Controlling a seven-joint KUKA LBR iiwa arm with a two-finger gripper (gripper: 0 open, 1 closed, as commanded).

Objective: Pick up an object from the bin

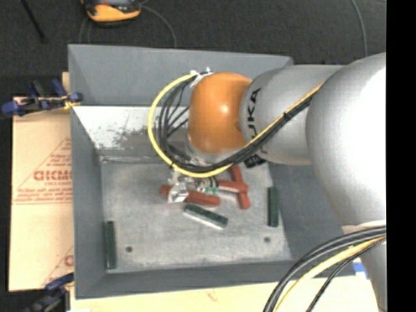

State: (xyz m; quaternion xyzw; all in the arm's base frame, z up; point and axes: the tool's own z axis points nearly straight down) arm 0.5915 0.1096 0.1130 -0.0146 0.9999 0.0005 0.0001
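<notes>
The grey arm (312, 122), lettered KUKA, and its orange cover (218, 112) are seen above the bin (84, 174). Beneath, the end effector (182, 188) is set over mid-bin red sticks (235, 187) and a dark green bar (207, 216); open or closed cannot be told.

The big arm (292, 122) with its orange cover (218, 112) hangs over the middle and back of the bin (84, 174), so there is little room there. Under it a small heap blocks the floor: red sticks (235, 187) and a grey-green bar (207, 216). The left green bar (109, 242) lies by the left wall. The right green bar (273, 207) lies near the right wall. The floor at the front and left is bare.
</notes>
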